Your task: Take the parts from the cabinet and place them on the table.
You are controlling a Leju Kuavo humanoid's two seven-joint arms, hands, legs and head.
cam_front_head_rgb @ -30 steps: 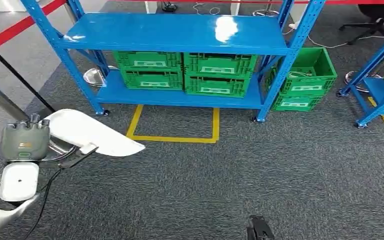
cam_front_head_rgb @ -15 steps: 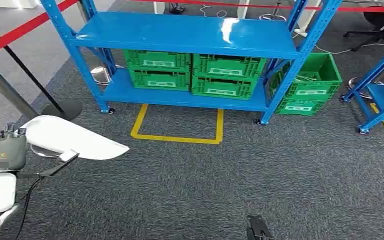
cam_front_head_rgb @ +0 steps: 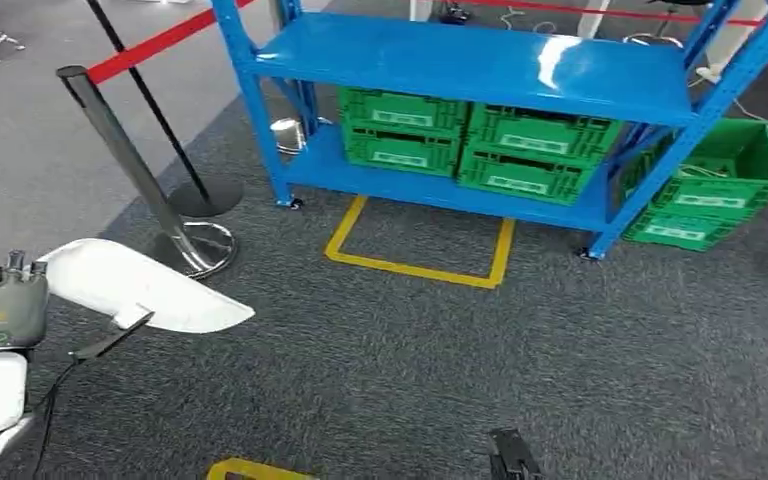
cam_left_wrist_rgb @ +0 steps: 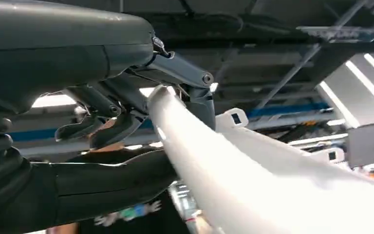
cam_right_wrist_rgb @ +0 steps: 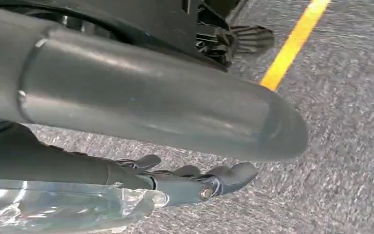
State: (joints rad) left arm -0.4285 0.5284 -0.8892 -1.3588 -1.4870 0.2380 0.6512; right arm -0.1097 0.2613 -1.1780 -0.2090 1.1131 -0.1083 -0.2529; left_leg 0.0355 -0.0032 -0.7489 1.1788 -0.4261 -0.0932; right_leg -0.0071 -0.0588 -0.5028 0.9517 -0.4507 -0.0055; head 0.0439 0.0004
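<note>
The left hand is holding a long white moulded part, its dark fingers wrapped over one end while the rest of the panel is jutting out ahead of the robot over the grey carpet. In the left wrist view the fingers are closing over the white edge, with the thumb underneath. The right hand is hanging low by the floor near a yellow floor line; something clear and glossy is lying against it, but I cannot tell whether it is gripping that or merely beside it.

The step in hand looks like the carry: the part is out of the blue shelving rack, and no tabletop is in sight yet. The panel is long and held at one end, so it is likely to lever against the fingers; keeping the wrist level and the grip firm should be helping. While the robot is walking, the free end needs room, since the chrome barrier post with its red belt is standing just beyond the part. The green crates are sitting on the lower shelf, close together.
</note>
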